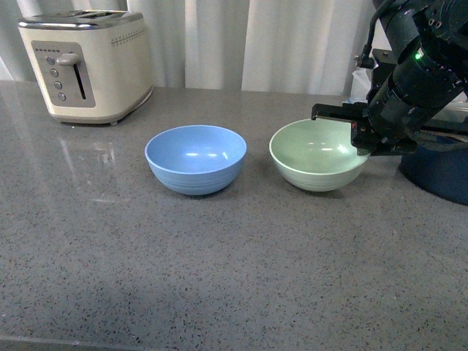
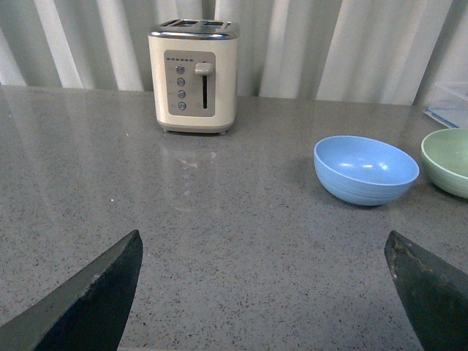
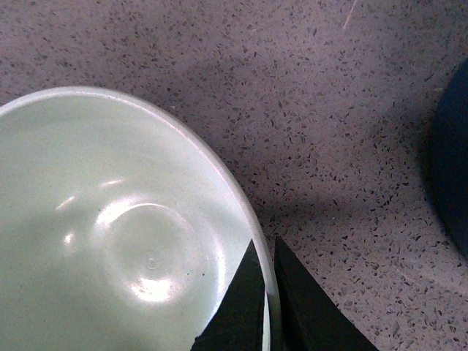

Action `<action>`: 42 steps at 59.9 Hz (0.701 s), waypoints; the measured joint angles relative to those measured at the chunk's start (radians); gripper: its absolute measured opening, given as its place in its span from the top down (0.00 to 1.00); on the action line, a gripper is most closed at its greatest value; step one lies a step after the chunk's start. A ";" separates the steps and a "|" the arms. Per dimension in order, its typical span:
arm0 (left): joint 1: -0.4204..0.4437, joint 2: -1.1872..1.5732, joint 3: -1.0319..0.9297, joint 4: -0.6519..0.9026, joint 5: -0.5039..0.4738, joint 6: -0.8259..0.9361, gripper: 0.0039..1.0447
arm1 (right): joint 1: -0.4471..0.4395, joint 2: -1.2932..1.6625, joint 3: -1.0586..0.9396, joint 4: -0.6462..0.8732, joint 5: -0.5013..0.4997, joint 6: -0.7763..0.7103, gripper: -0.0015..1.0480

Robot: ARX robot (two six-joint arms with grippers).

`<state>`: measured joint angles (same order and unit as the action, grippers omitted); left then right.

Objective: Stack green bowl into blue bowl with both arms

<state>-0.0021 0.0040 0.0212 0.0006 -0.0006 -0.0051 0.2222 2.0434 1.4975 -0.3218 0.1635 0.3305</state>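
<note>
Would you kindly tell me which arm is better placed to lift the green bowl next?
The right. The right gripper pinches the green bowl at its rim, one finger inside, one outside. The left gripper hangs open over the counter, short of even the blue bowl.

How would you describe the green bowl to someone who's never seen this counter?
Start at the cream two-slot toaster at the back left of the grey speckled counter. Moving right, you pass a sky-blue round matte bowl, then the pale mint-green round matte bowl. Only it is green, with the right arm's black claw on its rim.
</note>
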 joint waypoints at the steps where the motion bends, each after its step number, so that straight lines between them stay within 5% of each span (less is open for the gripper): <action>1: 0.000 0.000 0.000 0.000 0.000 0.000 0.06 | 0.001 -0.003 -0.002 0.001 0.000 -0.002 0.99; 20: 0.000 0.000 0.000 0.000 0.000 0.000 0.06 | 0.060 -0.155 0.002 0.020 -0.056 -0.007 0.99; 42: 0.000 0.000 0.000 0.000 0.000 0.000 0.06 | 0.252 -0.124 0.097 0.050 -0.101 0.006 0.99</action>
<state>-0.0021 0.0040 0.0212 0.0006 -0.0006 -0.0051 0.4744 1.9198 1.5944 -0.2722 0.0628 0.3370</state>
